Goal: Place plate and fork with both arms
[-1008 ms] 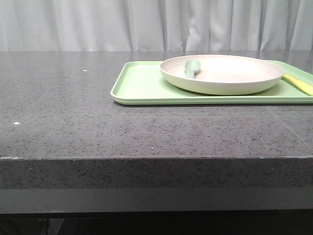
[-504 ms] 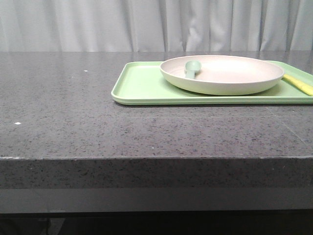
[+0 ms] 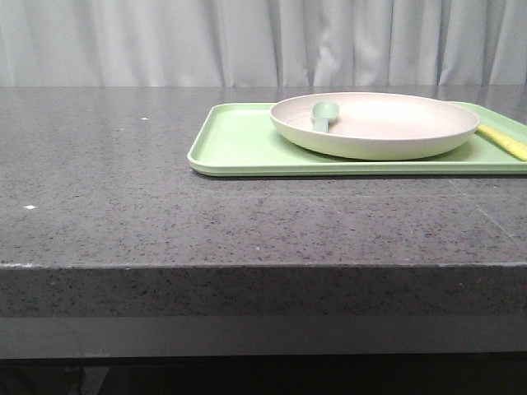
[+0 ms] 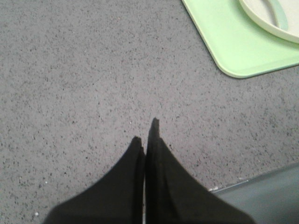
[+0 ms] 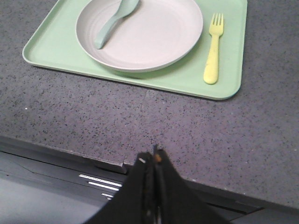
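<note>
The cream-white plate [image 3: 375,125] sits on the light-green tray [image 3: 239,148], also in the right wrist view [image 5: 140,35]; its rim shows in the left wrist view [image 4: 266,18]. A grey-green spoon [image 5: 114,21] lies in the plate. The pale-yellow fork [image 5: 213,49] lies on the tray beside the plate, at the tray's right end [image 3: 504,141]. My left gripper [image 4: 145,133] is shut and empty over bare counter, apart from the tray. My right gripper [image 5: 153,156] is shut and empty above the counter's front edge. Neither gripper shows in the front view.
The tray [image 5: 46,49] stands on a dark speckled stone counter [image 3: 123,189] at the right back. A white curtain [image 3: 247,41] hangs behind. The counter's front edge [image 5: 112,165] lies under my right gripper.
</note>
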You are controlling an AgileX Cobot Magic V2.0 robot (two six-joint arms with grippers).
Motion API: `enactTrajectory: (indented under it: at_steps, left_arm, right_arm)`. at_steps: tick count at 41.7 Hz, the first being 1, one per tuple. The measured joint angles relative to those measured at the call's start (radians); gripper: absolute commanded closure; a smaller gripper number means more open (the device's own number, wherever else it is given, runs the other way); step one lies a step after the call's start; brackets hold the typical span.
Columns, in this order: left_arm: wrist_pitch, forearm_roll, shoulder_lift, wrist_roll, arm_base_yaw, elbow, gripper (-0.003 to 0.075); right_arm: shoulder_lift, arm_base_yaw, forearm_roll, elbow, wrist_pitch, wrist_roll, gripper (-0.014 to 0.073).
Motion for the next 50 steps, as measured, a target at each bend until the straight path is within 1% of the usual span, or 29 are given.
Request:
enactTrajectory:
  at_steps: [19, 23, 27, 32, 37, 41, 50]
  left_arm:
    - [0.005, -0.004, -0.011, 0.0, 0.0, 0.005, 0.0738]
    - [-0.021, -0.007, -0.072, 0.0, 0.003, 0.034, 0.0738]
    - [-0.064, 0.015, -0.182, 0.0, 0.042, 0.082, 0.0738]
    - [-0.175, 0.071, -0.348, 0.0, 0.123, 0.198, 0.0738]
    - [-0.343, 0.106, -0.501, 0.0, 0.199, 0.388, 0.0738]
    - [-0.472, 0.106, -0.614, 0.0, 0.244, 0.543, 0.0738]
    - [-0.645, 0.026, -0.794, 0.0, 0.297, 0.802, 0.0738]
  right_arm:
    - [0.0, 0.0, 0.0, 0.001, 0.0, 0.0, 0.0662]
    - [0.0, 0.0, -0.002, 0.001, 0.0, 0.0, 0.0662]
    - [0.0, 0.0, -0.002, 0.001, 0.0, 0.0, 0.0662]
    - [0.0, 0.0, -0.002, 0.001, 0.0, 0.0, 0.0662]
    - [0.0, 0.0, -0.002, 0.001, 0.0, 0.0, 0.0662]
    - [0.0, 0.0, -0.002, 0.001, 0.0, 0.0, 0.0662]
    - [0.0, 0.0, -0.002, 0.002, 0.0, 0.0, 0.0662]
